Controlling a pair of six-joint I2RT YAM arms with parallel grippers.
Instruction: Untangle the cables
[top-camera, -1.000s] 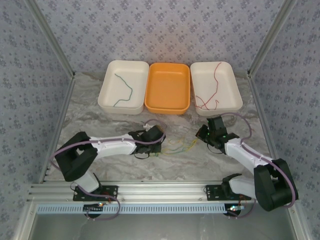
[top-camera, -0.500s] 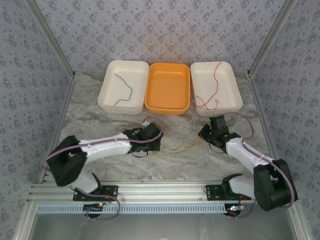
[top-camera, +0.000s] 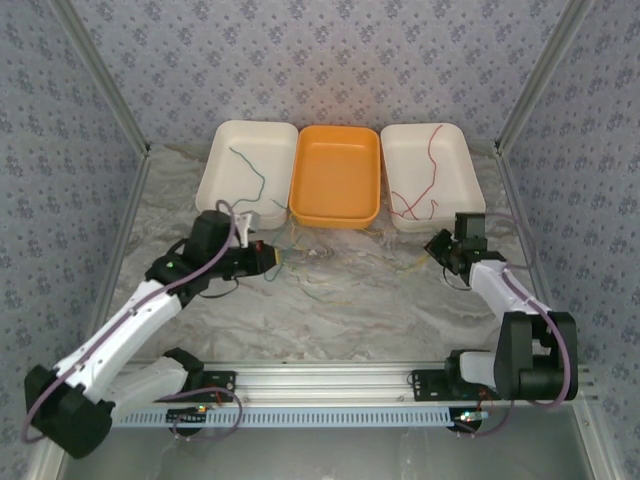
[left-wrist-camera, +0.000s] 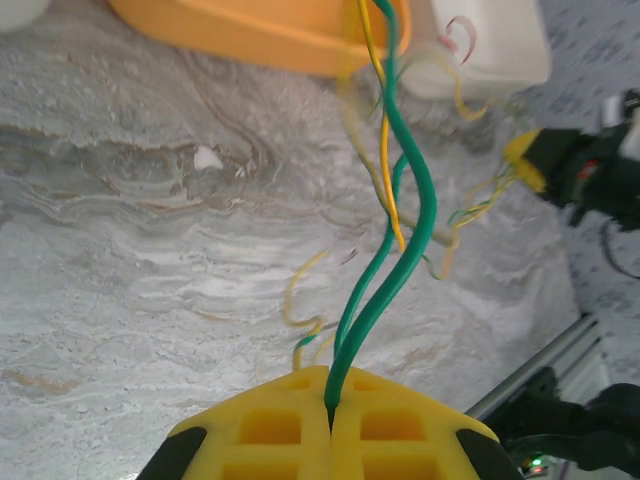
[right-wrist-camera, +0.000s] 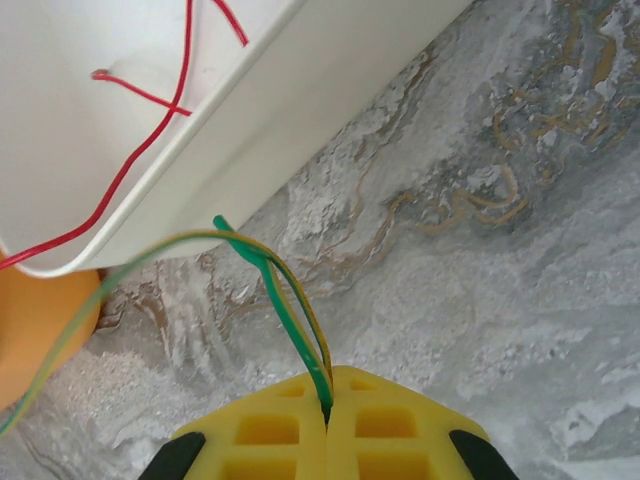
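The left tool (left-wrist-camera: 330, 405) is closed tight on a dark green cable (left-wrist-camera: 385, 285), which rises from its yellow pads twisted around a yellow cable (left-wrist-camera: 384, 150). The right tool (right-wrist-camera: 327, 408) is clamped on 2 cable ends (right-wrist-camera: 285, 310), green and yellow-green, just beside the right white tray (right-wrist-camera: 280, 130) holding red cables (right-wrist-camera: 183, 80). The tangle (top-camera: 320, 262) spans the tabletop (top-camera: 350, 320) between both tools, near the orange tray (top-camera: 335, 222). 1 green wire (top-camera: 255, 180) lies in the left white tray (top-camera: 240, 218).
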